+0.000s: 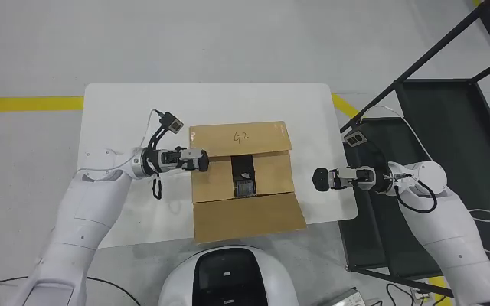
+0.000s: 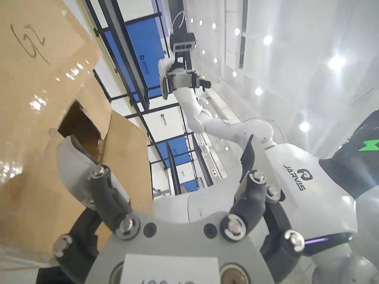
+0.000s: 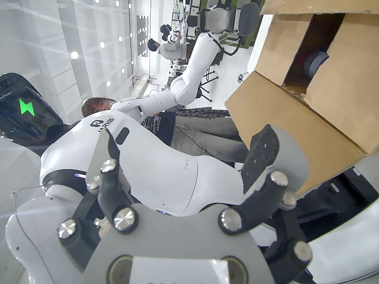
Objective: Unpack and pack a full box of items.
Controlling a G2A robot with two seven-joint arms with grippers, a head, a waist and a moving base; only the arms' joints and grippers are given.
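A brown cardboard box (image 1: 268, 164) stands in the middle of the white table (image 1: 130, 115). Its top flaps are partly folded in, leaving a narrow gap where dark items (image 1: 243, 177) show. My left gripper (image 1: 199, 161) is at the box's left side, open, with one finger (image 2: 74, 155) close against the cardboard (image 2: 44, 90). My right gripper (image 1: 321, 179) hangs open a short way off the box's right side, holding nothing. In the right wrist view its own fingertips (image 3: 183, 155) face the box (image 3: 334, 90), and a grey round item (image 3: 315, 60) sits inside the gap.
A dark metal cart (image 1: 429, 153) stands just past the table's right edge, under the right arm. The box's near flap (image 1: 245, 218) lies outward toward the table's front edge. Bare table surface lies behind and to the left of the box.
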